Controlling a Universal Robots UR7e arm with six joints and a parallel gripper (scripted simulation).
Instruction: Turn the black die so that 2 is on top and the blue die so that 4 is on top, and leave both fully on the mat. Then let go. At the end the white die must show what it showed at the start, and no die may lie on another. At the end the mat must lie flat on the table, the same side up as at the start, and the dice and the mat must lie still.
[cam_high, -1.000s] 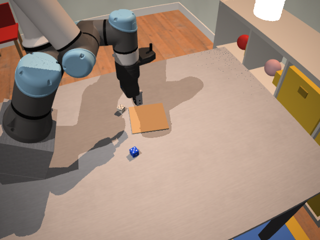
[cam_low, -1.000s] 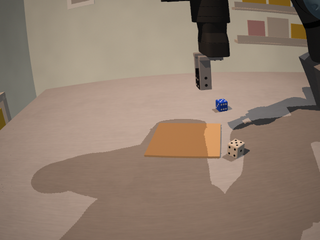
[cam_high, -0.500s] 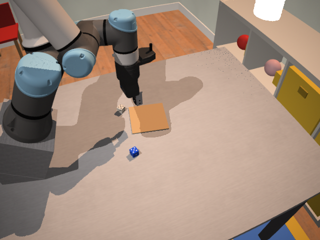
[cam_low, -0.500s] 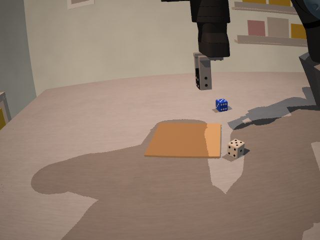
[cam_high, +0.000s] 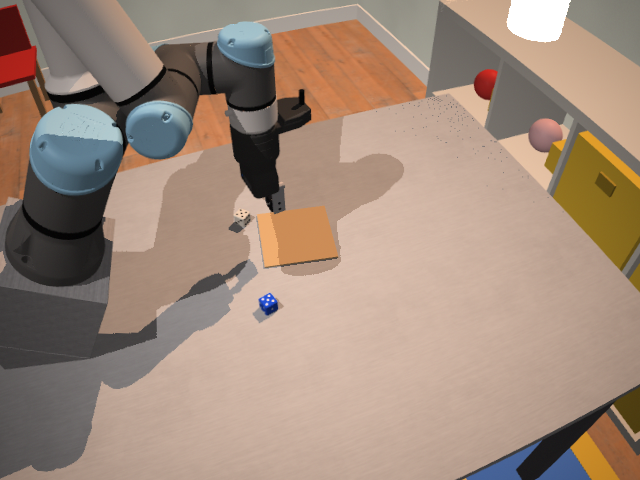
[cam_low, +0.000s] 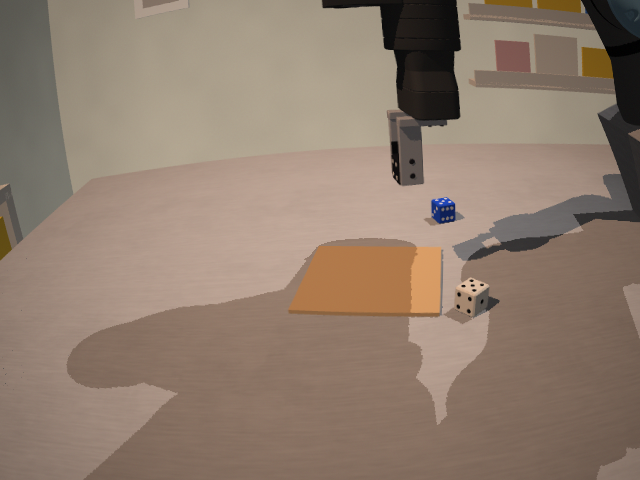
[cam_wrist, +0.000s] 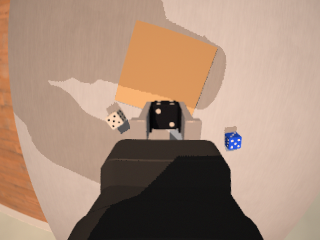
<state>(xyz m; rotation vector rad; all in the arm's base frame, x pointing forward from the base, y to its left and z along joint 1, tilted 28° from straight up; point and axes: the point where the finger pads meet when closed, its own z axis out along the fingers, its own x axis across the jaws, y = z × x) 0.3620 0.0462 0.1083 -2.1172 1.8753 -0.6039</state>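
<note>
Black die (cam_wrist: 165, 116) — pips visible, wrist view — gripped

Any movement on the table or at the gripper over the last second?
Nothing visibly changed. The gripper still holds the black die in the air; the blue die, white die and orange mat lie as they did.
</note>
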